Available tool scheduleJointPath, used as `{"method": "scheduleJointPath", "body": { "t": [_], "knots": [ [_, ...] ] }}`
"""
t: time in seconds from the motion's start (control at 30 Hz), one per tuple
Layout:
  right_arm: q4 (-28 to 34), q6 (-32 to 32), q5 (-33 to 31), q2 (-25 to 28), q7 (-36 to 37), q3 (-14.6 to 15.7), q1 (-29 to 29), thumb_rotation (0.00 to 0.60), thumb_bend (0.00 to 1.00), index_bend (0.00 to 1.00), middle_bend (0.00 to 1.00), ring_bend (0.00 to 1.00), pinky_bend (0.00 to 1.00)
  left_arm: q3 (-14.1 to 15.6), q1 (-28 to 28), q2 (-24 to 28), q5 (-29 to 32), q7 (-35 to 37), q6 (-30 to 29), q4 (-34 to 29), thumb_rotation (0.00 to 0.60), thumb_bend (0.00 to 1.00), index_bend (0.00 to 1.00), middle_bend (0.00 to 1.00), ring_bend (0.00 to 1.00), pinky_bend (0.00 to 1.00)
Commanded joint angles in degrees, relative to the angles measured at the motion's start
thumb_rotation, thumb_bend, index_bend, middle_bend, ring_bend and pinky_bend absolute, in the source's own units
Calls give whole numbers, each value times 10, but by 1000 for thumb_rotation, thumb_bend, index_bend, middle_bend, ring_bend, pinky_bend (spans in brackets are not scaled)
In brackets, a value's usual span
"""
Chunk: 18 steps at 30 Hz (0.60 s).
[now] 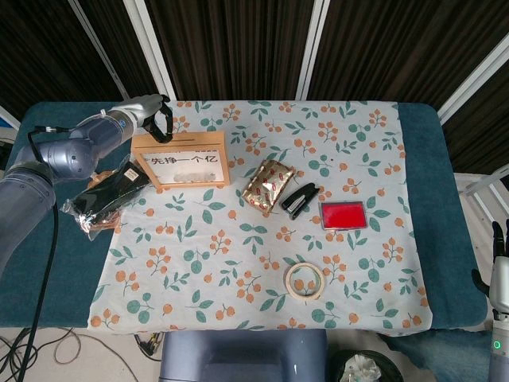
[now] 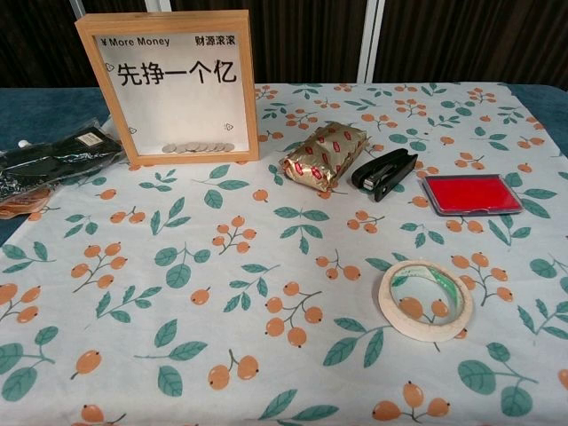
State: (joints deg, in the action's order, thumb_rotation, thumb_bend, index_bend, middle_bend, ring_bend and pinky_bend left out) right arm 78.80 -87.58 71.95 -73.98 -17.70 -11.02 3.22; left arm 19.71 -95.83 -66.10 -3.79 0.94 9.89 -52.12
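My left hand (image 1: 161, 121) hovers at the far side of the wooden money frame (image 1: 181, 163), just behind its top left corner. Its dark fingers hang loosely curved with nothing in them. The frame (image 2: 175, 84) stands upright with coins along its bottom ledge. The chest view shows no hand. My right hand (image 1: 500, 270) is only a sliver at the lower right edge of the head view, off the table, fingers straight and empty.
On the floral cloth (image 1: 238, 255) lie a gold packet (image 1: 269, 185), a black stapler (image 1: 300, 200), a red ink pad (image 1: 343, 215) and a tape roll (image 1: 305, 281). A black item in a plastic bag (image 1: 103, 195) lies left of the frame.
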Motion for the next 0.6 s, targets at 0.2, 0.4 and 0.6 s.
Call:
{"method": "scheduleJointPath", "body": {
  "t": [0.2, 0.4, 0.6],
  "knots": [
    [-3, 1, -1, -2, -1, -1, 1, 600, 300, 0, 0, 0, 0, -32, 25, -27, -87, 57, -2, 31, 600, 636, 679, 4, 0, 0],
    [-5, 1, -4, -2, -1, -2, 1, 600, 299, 0, 0, 0, 0, -59, 42, -41, -134, 88, -17, 41, 600, 635, 679, 4, 0, 0],
    [-6, -1, -6, -2, -2, -4, 0, 600, 300, 0, 0, 0, 0, -85, 52, -45, -178, 110, -21, 46, 600, 635, 680, 4, 0, 0]
  ]
}}
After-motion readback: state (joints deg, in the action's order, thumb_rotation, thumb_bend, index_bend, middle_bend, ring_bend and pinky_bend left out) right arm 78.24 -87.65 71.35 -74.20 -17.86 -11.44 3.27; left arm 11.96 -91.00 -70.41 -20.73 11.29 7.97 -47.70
